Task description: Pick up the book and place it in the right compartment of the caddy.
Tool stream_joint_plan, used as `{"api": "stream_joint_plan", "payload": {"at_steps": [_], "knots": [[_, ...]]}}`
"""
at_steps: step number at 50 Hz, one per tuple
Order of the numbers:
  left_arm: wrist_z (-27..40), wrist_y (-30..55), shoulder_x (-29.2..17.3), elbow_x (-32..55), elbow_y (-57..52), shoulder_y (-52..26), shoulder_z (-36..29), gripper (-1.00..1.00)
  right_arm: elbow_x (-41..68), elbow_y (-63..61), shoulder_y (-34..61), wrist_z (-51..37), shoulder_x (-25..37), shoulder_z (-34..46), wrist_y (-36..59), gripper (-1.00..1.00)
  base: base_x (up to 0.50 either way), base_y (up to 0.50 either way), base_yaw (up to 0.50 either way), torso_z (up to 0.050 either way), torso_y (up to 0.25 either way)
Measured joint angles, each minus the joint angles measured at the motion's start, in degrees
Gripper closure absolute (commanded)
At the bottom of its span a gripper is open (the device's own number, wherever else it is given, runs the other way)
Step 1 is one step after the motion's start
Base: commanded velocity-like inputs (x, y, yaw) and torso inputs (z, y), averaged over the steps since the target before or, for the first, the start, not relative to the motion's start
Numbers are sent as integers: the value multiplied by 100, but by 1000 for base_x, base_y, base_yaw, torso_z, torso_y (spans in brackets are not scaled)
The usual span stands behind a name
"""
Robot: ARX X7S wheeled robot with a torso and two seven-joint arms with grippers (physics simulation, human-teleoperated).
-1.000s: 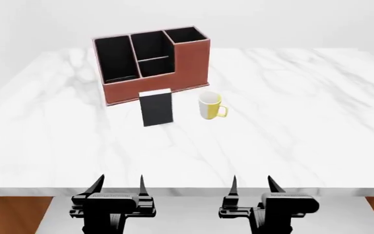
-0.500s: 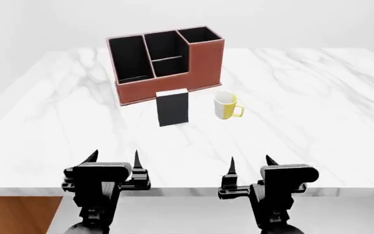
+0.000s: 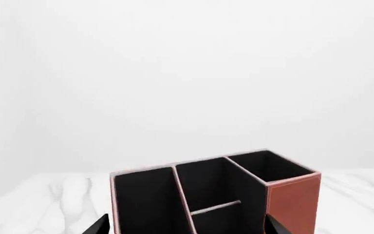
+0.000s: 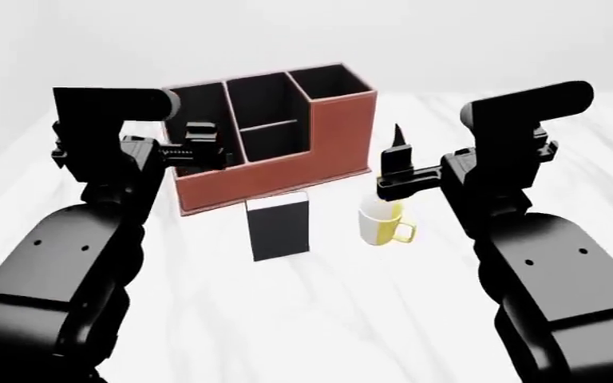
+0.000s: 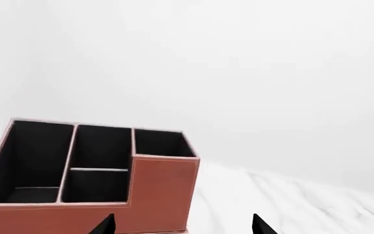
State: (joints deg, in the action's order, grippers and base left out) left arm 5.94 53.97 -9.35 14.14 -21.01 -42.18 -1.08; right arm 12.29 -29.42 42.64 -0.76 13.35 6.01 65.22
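Both arms have swung up from the table's near edge in the last sec: left gripper (image 4: pixel 202 149) and right gripper (image 4: pixel 405 171) now flank the caddy (image 4: pixel 318 144), jaws spread, nothing held. Book (image 4: pixel 281 227) untouched, upright just in front of the caddy toward the far edge, mug (image 4: pixel 385 224) beside it; right compartment (image 4: pixel 328 83) empty, so approach only, no grasp yet.

Both arms raised, left tool (image 4: pixel 192 148) and right tool (image 4: pixel 424 159) open

I see the thin black book (image 4: pixel 280 228) standing upright just before the reddish-brown caddy (image 4: pixel 318 148). Its tallest right compartment (image 4: pixel 328 80), black-lined, stands open.
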Motion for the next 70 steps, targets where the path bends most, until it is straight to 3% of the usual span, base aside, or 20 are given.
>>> {"api": "stream_joint_plan", "payload": {"at_steps": [60, 70], "knots": [[153, -138, -158, 97, 353, -270, -189, -100, 167, 254, 252, 44, 143, 131, -45, -100, 500, 0, 0, 0, 2], [176, -159, -176, 126, 378, -271, -204, -100, 172, 263, 346, -26, 145, 163, 169, -100, 0, 0, 0, 0, 1]]}}
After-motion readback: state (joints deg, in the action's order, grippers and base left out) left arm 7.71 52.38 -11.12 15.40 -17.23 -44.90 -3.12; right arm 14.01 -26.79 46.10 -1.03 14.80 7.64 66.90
